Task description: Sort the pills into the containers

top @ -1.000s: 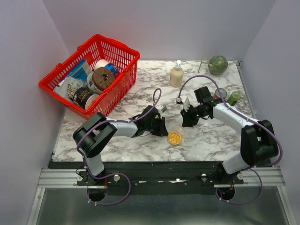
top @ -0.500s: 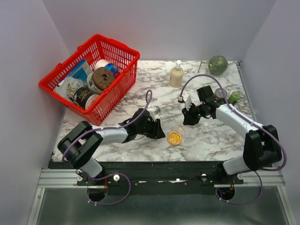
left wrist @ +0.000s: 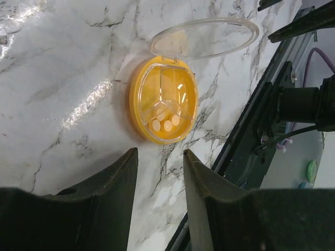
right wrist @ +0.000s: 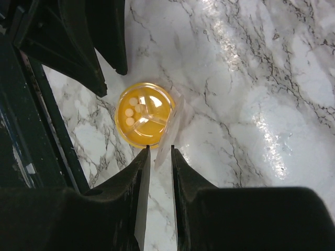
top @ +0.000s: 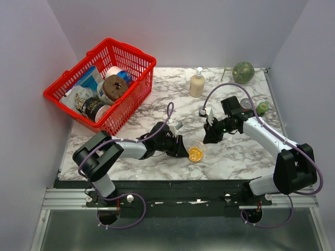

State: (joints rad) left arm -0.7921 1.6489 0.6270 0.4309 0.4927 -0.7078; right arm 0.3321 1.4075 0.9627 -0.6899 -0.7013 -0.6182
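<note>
A likely light, brittle yellow pill dish (top: 194, 153), clear lid (left wrist: 204, 37) open and pills (left wrist: 163, 124) in one compartment, sits on the worktop (top: 172, 94) between half-parted, empty left fingers (left wrist: 104, 198) and narrowly parted, empty right fingers (right wrist: 125, 209); its rim looks the safest hold.

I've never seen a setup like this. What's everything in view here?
table: one, white-grey marble, under everything
basket: one, red, far left, full of groceries
pump bottle: one, beige, far middle
melon-like ball: one, green, far right corner
small green thing: one, right side, too small to name
pill case: one, yellow, clear lid open, near middle
pills: four or five seen, pale, one compartment of the case
left gripper: one, black, open, facing the case
right gripper: one, black, tips at the lid's edge
</note>
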